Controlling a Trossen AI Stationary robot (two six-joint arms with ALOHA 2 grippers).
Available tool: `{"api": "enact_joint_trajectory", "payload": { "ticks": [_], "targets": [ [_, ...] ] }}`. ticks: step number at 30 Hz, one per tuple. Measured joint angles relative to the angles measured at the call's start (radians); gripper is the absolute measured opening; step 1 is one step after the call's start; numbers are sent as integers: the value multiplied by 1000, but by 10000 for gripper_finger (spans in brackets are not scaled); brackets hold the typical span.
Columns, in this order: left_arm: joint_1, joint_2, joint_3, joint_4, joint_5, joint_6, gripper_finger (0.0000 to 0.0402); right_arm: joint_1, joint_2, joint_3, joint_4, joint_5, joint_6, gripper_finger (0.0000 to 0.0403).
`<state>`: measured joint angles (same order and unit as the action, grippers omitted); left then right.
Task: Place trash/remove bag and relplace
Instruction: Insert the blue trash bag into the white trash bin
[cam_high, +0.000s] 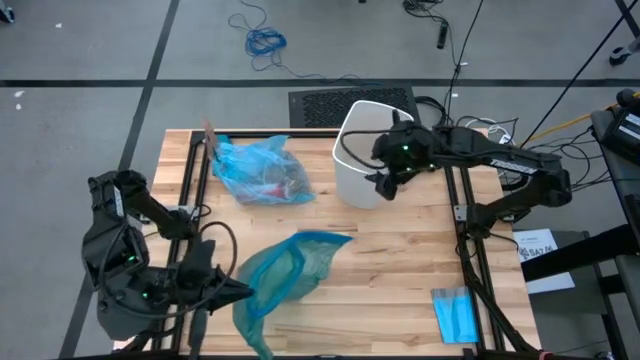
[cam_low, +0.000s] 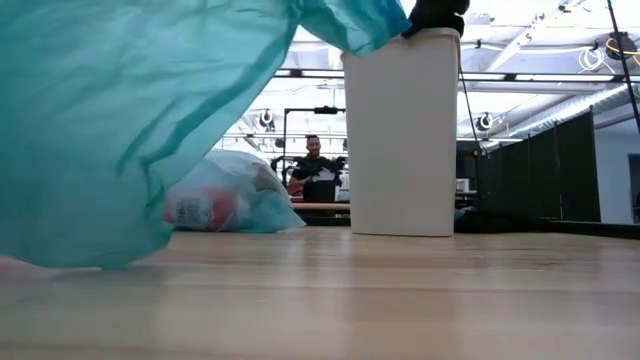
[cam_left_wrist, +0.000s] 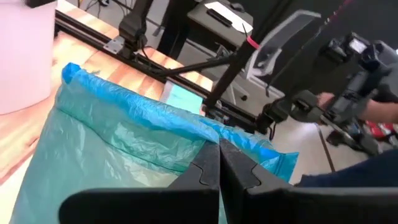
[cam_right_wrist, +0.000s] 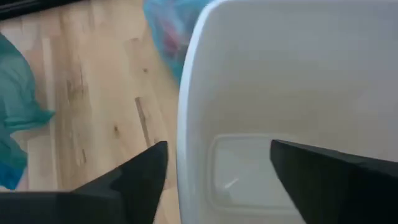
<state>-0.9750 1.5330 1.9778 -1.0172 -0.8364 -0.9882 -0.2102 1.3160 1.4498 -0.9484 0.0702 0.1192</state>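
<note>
A teal-green plastic bag (cam_high: 285, 275) spreads over the table's near middle, with my left gripper (cam_high: 240, 290) shut on it. It fills the left of the low view (cam_low: 120, 120). The light-blue bag (cam_high: 262, 172), with trash showing through it, lies on the table at the far left (cam_low: 230, 195). A white bin (cam_high: 365, 150) stands upright at the far middle. My right gripper (cam_right_wrist: 217, 162) is open over the bin's near rim (cam_right_wrist: 183, 124), one finger outside the wall and one over the inside. I cannot tell whether it touches the rim. My left gripper pinches the teal-green bag between its two shut fingers, just below the bag's rolled blue edge (cam_left_wrist: 214, 140), coming from the table's left at a shallow downward slant. How many layers it has, I cannot tell. The bag is partly raised, and its lower end (cam_low: 80, 260) rests on the table.
A small flat folded blue sheet (cam_high: 458, 313) lies at the table's near right corner. Black frame rails (cam_high: 470, 250) run along both sides of the table. A person (cam_low: 318, 165) is in the room beyond the far edge.
</note>
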Motion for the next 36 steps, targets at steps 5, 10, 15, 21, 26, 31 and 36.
{"api": "enact_joint_trajectory", "payload": {
  "ticks": [5, 10, 15, 21, 26, 31, 36],
  "targets": [
    [-57, -16, 0, -32, 1, -2, 0, 8, 44, 0, 9, -1, 126, 155],
    [-124, -29, 0, -34, 7, -1, 0, 55, 54, 0, 170, 10, 284, 17],
    [-171, -35, 0, -39, 34, 1, 0, 105, 80, 0, 392, 19, 484, 6],
    [-209, -36, 0, -40, 49, 34, 0, 181, 188, 41, 480, 135, 586, 3],
    [-228, -36, 0, -41, 51, 52, 0, 244, 358, 215, 285, 241, 577, 2],
    [-231, -36, 0, -40, 51, 52, 0, 261, 506, 450, 156, 243, 535, 2],
    [-231, -36, 0, -37, 51, 52, 0, 266, 549, 583, 145, 209, 463, 32]
  ]
}}
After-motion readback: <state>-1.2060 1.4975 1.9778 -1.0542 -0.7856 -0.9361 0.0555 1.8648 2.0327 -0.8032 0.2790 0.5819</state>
